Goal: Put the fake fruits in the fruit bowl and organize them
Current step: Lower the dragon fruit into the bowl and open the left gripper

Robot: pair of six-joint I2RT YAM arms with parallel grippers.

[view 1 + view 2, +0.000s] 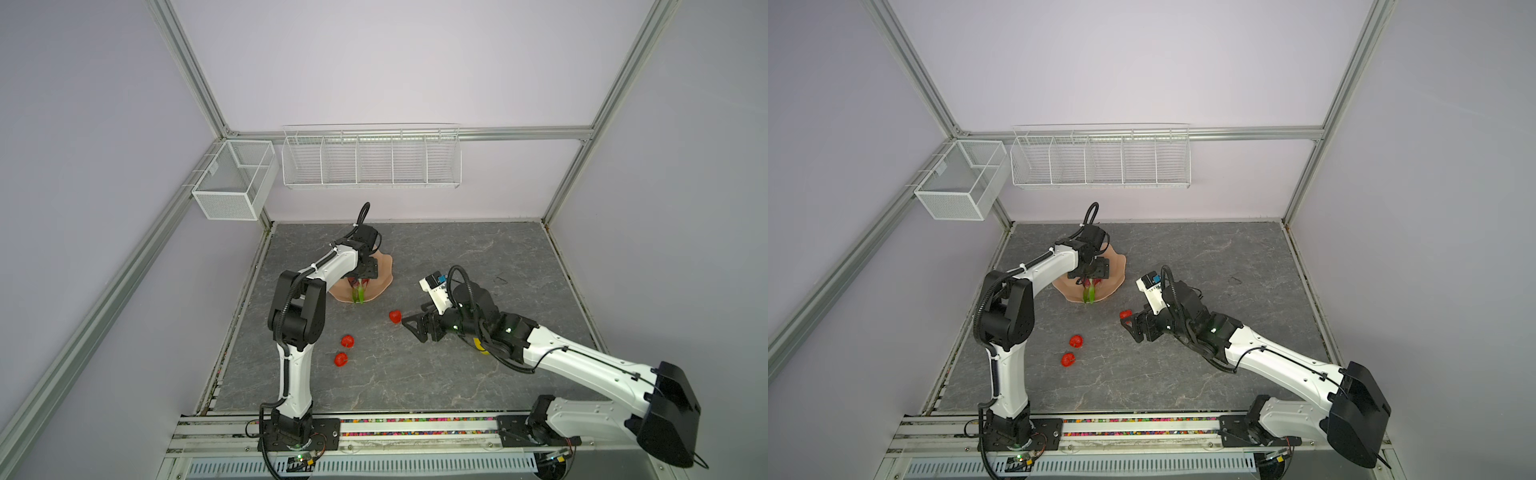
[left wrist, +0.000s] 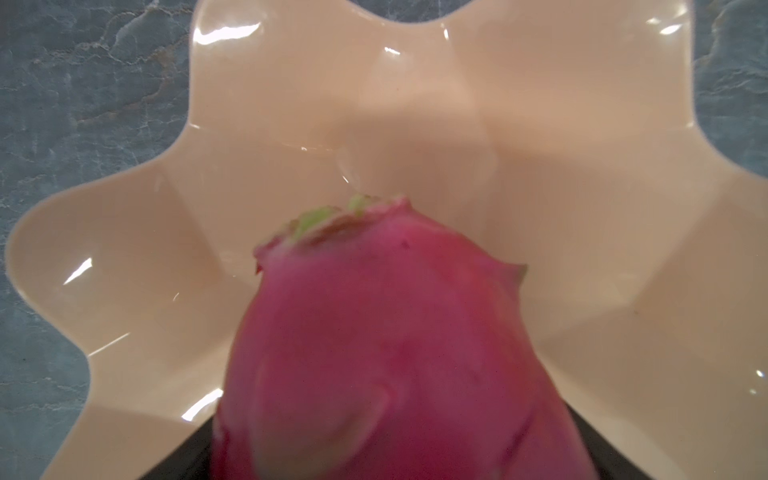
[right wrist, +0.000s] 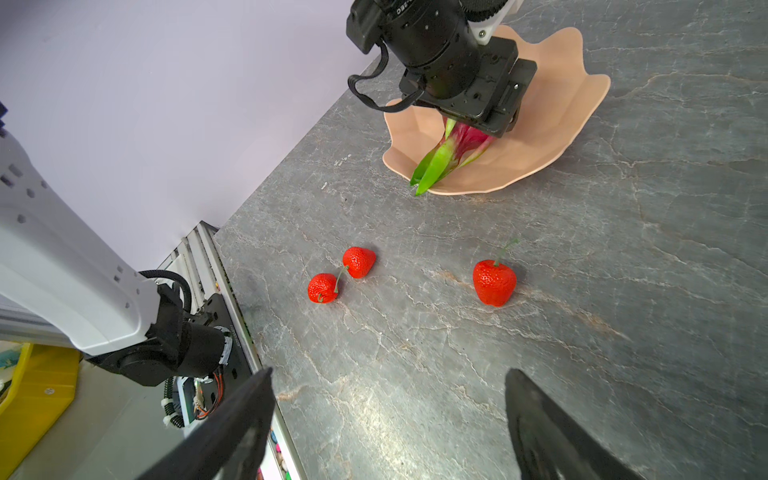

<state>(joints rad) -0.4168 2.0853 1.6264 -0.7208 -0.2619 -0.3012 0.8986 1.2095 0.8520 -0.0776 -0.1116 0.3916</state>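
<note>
Where the left arm reaches toward the upper middle of both top views, the left gripper (image 1: 361, 276) hangs over the wide peach-pink scalloped fruit bowl (image 1: 384, 272). The large magenta dragon fruit (image 3: 465, 139) sits tilted between its jaws, green leafy tips down over the bowl's near rim. Whether those jaws pinch it or stand loose around it I cannot tell. Right of centre, the right gripper (image 3: 390, 428) hovers high over the grey marbled tabletop (image 1: 415, 374), jaws spread with nothing between them. Just left of it lies one small red strawberry (image 1: 395, 316). A second strawberry (image 1: 348, 341) and a third strawberry (image 1: 341, 359) sit close together lower left, outside the bowl. A yellow oblong fruit (image 1: 481, 347) peeks from under the right arm.
</note>
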